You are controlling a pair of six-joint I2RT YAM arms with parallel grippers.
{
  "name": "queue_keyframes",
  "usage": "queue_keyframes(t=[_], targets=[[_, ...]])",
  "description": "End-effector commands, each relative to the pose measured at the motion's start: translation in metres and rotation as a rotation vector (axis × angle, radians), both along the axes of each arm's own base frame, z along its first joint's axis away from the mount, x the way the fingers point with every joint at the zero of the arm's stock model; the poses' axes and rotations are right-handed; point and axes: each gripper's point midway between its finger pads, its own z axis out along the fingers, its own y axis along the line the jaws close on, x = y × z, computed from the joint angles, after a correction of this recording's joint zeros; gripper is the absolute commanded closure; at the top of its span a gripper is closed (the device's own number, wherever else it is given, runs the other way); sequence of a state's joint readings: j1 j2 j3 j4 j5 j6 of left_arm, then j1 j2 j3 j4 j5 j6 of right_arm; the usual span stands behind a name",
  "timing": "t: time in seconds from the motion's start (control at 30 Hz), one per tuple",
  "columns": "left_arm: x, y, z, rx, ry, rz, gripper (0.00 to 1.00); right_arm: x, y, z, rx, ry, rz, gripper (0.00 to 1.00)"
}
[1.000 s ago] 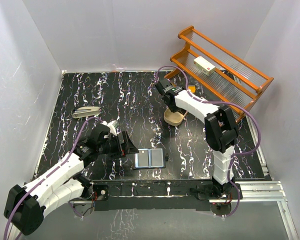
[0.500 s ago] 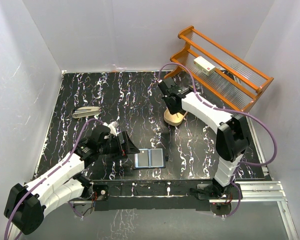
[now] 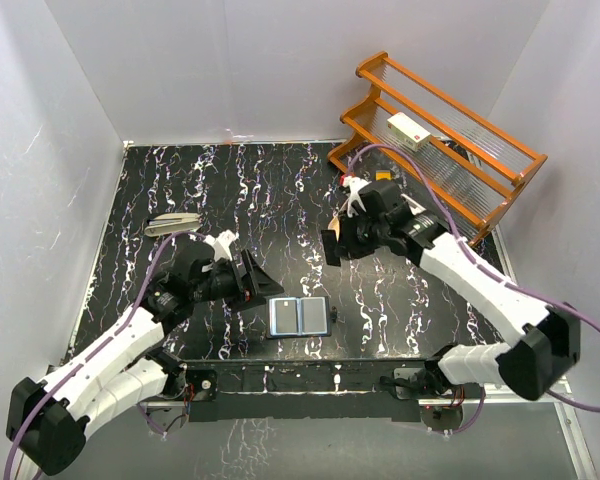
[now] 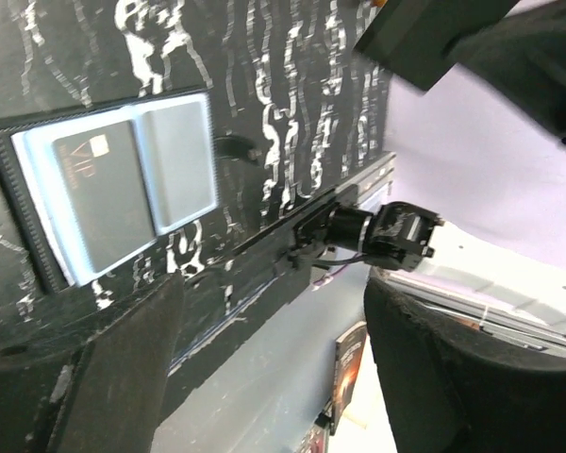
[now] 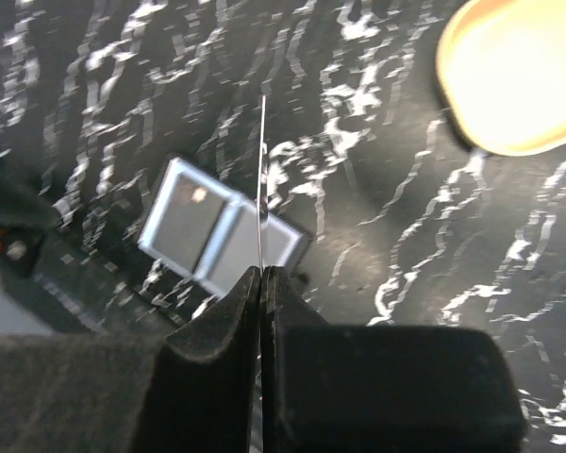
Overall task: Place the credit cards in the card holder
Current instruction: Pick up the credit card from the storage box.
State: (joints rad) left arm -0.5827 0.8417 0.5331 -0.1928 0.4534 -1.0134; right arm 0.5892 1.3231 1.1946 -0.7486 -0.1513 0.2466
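Top view: the card holder lies open and flat on the black marbled table, near the front edge between the 2 arms. The left gripper hangs just left of it, jaws apart with nothing between them. The right gripper is above the table behind the holder, well apart from it.

Left wrist view: the holder shows 2 pale blue-grey inner faces, and a dark VIP card sits on 1 of them. Both fingers stand wide apart, clear of the holder.

Right wrist view: the right gripper is pinched tight on 1 credit card, seen edge-on as a thin upright line. The open holder lies beneath it. A cream tray sits off to the upper right.
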Motion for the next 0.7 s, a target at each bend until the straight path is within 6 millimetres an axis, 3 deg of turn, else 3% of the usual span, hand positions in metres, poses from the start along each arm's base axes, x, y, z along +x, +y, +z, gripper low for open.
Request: queue_keyframes(t=[0.0, 0.1, 0.27, 0.5, 0.67], targets=[[0.002, -0.014, 0.05, -0.127, -0.068, -0.029, 0.28, -0.029, 0.037, 0.047, 0.293, -0.037, 0.136, 1.0], [0.005, -0.019, 0.068, -0.176, -0.104, -0.044, 0.34, -0.05, 0.044, 0.061, 0.395, -0.011, 0.199, 1.0], [0.006, -0.028, 0.094, -0.248, -0.172, -0.098, 0.37, -0.081, 0.057, 0.09, 0.584, 0.023, 0.305, 1.0], [0.0, -0.036, 0.125, -0.369, -0.241, -0.159, 0.43, -0.118, 0.061, 0.101, 0.737, 0.105, 0.431, 1.0], [-0.005, -0.04, 0.135, -0.475, -0.24, -0.174, 0.48, -0.13, 0.061, 0.104, 0.804, 0.134, 0.466, 1.0]])
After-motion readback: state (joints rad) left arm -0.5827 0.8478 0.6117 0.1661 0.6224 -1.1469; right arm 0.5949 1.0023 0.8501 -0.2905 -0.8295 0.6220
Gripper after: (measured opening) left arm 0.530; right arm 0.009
